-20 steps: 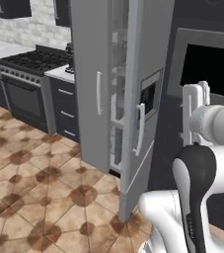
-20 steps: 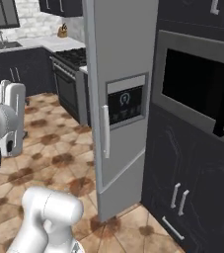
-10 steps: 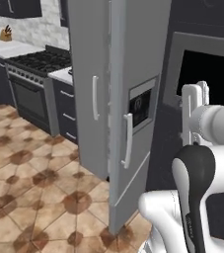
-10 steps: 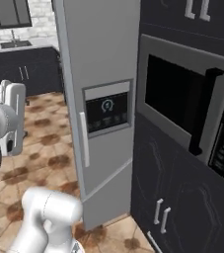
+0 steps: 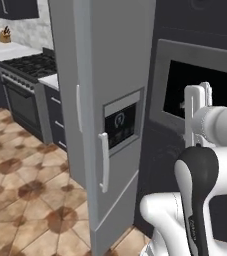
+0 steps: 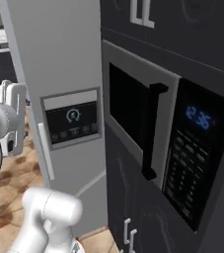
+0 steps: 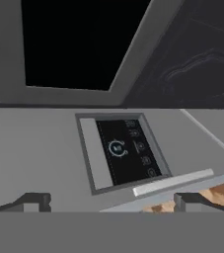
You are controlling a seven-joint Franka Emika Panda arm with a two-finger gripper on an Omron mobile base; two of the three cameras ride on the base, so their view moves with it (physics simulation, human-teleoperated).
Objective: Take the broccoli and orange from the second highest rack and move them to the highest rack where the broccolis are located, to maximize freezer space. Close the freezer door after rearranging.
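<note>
Base has driven closer; freezer door (image 7: 59,148) faces open end effector (image 7: 108,202).

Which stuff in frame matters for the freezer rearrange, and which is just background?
Job:
freezer, dispenser door open
freezer door with bar handle
gripper, open, empty, facing the dispenser panel

Background:
built-in microwave
stove
knife block
dark cabinets
tile floor

We see flat, even rendered light with no glare and hardly any cast shadows. The freezer door (image 5: 112,75) reads mid-grey and evenly lit, while the oven (image 6: 133,123) cabinetry stays very dark. All pictures look soft and slightly blurred.
</note>
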